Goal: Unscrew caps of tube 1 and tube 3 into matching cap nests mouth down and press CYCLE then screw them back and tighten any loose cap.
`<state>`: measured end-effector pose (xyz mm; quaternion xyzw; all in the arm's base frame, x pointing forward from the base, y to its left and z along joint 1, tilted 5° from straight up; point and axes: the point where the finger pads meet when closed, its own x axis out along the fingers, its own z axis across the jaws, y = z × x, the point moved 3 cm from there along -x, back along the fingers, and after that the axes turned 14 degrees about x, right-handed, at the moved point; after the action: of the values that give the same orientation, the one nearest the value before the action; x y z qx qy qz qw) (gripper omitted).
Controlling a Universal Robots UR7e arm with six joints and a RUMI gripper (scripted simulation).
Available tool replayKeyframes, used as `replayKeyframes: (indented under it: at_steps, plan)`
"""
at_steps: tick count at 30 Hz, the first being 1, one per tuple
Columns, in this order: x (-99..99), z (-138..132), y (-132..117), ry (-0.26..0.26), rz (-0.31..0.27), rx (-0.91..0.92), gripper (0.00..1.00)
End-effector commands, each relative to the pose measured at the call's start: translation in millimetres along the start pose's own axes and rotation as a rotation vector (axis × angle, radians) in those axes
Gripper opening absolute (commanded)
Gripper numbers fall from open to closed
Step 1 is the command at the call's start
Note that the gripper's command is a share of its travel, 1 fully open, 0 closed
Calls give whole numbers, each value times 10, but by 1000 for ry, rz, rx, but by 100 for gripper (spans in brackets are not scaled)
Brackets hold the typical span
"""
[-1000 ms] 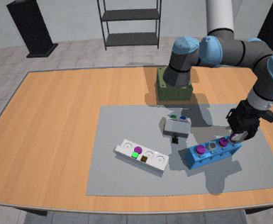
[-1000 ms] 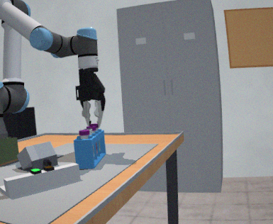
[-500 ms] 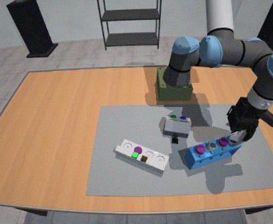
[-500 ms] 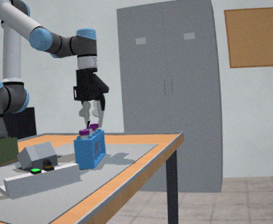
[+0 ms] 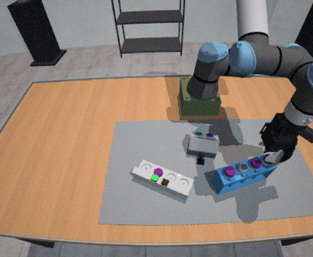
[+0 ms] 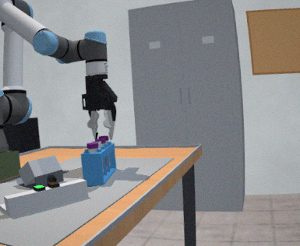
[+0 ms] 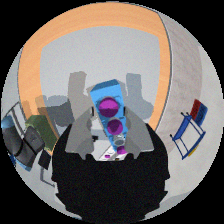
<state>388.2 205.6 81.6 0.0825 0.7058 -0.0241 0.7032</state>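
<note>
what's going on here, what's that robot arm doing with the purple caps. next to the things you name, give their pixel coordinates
The gripper (image 5: 272, 158) (image 6: 104, 138) (image 7: 108, 107) is open around tube 1's cap (image 5: 267, 158) (image 6: 104, 137) (image 7: 108, 106), which sits on its tube; whether it is fully tight I can't tell. Tube 3 (image 5: 243, 167) (image 7: 118, 141) is uncapped, with a purple cap (image 5: 158, 172) (image 7: 107, 156) in nest 3. Tubes 2 and 4 are capped. The green lamp (image 5: 154, 177) (image 6: 39, 188) is lit, so the aspirate step is over and tube 3 still needs its cap.
</note>
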Motion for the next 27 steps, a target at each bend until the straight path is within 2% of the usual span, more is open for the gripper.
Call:
replayKeyframes:
  at_steps: [1,3,5,18,25,26,27]
  plan:
    - [-6,4,1,0,4,-190,35]
    - [-6,4,1,0,4,-270,35]
    - [-6,4,1,0,4,-270,35]
    - [-6,4,1,-1,4,-786,35]
    - [-6,4,0,-1,4,-786,35]
    - [-6,4,0,-1,4,-786,0]
    - [-6,4,0,-1,4,-786,0]
